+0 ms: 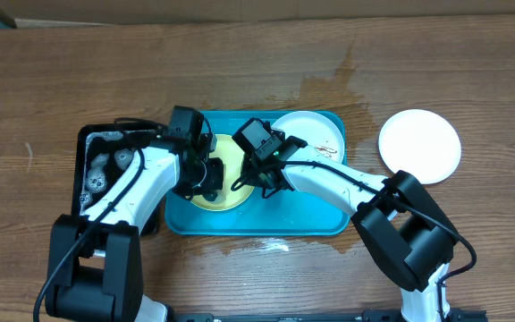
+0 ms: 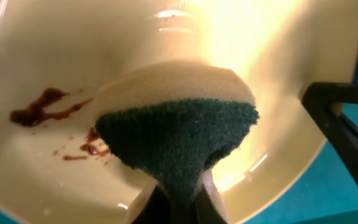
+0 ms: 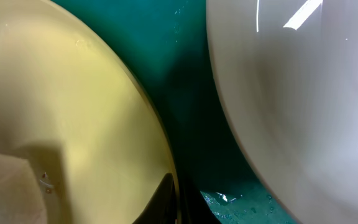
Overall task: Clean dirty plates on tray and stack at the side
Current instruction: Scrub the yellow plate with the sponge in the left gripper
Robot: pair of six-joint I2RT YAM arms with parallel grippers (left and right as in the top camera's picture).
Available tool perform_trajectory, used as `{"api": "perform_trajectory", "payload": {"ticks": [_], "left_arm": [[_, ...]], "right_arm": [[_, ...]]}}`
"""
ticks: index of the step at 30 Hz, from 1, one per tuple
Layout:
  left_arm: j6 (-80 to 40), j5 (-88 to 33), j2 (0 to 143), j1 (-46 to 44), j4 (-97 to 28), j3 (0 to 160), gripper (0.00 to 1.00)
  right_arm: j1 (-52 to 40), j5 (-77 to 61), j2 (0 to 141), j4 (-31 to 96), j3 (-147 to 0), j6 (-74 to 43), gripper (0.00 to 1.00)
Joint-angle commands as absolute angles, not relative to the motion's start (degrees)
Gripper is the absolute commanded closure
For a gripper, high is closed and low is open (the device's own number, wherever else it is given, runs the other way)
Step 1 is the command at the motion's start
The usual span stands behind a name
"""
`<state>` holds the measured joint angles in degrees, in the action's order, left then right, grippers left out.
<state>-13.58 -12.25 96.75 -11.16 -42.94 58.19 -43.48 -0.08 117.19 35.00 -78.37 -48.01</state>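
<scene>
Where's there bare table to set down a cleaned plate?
Bare wood: the wide strip of table beyond the blue tray and black tray. Crowded: the blue tray, with left claw and right claw at the yellow plate; a white plate takes the right side.

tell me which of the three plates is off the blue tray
The white plate on the table right of the tray; the pale yellow plate and the other white plate lie inside it.

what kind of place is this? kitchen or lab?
Likely a lab bench mock-up, not a kitchen: wooden table, turquoise tray holding a smeared pale yellow plate, sponge on it. No sink visible.
</scene>
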Motion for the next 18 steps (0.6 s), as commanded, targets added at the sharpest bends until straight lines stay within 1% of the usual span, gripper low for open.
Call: {"api": "perform_trajectory", "payload": {"ticks": [1,5,11,18], "left_arm": [[-14.4,-14.0,95.5,-10.9,-39.0,55.4,0.96],[-14.9,-14.0,95.5,-10.9,-35.2,53.7,0.96],[-16.5,-13.7,95.5,-11.0,-33.7,51.8,0.96],[-17.4,-9.3,95.5,-11.0,-30.9,48.0,0.96]], "right_arm": [[-43.4,-0.1,118.4,35.0,-77.9,-48.7,0.96],[-43.4,-0.1,118.5,34.8,-77.9,-48.7,0.96],[-43.4,-0.1,118.5,34.5,-77.9,-48.7,0.96],[-43.4,-0.1,118.6,34.2,-77.9,-48.7,0.96]]}}
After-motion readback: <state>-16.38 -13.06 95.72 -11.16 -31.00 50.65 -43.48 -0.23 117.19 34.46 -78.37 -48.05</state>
